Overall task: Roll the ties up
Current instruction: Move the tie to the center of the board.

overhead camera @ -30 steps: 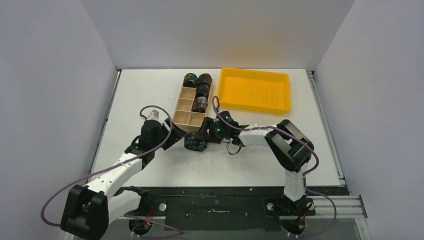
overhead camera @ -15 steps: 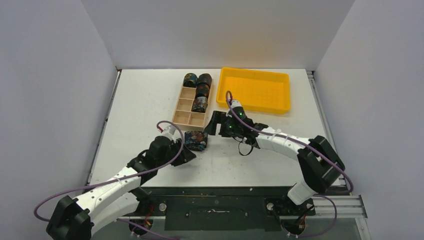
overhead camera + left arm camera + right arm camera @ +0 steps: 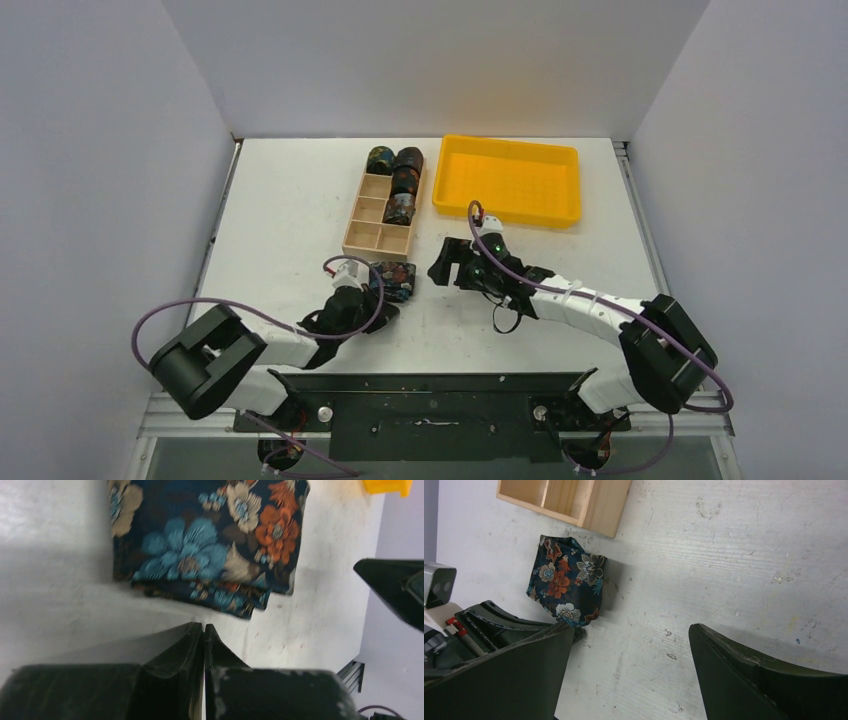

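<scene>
Most of the task is judged to be done. Several rolled ties are seen standing in the far end of the wooden box, while no tie is seen in the near compartments. One more tie is found on the counter, just beside the near end of the box, but it is only folded flat, not yet rolled up. No long unrolled strip is seen anywhere, and nothing is seen in the yellow tray. What is left, it is supposed, is only for this last tie to be rolled up and placed into the box.

The left hand is closed completely, finger against finger, and nothing is gripped in it. The tie is located directly in front of its fingertips and very near. In the left wrist view a narrow strip of bare counter is seen between them, so contact is not assumed. The right hand is opened wide and nothing is held in it. It is positioned over the counter on the other side of the tie, a little apart from it. In the right wrist view the tie is seen off to one side of the fingers, not between them.
</scene>
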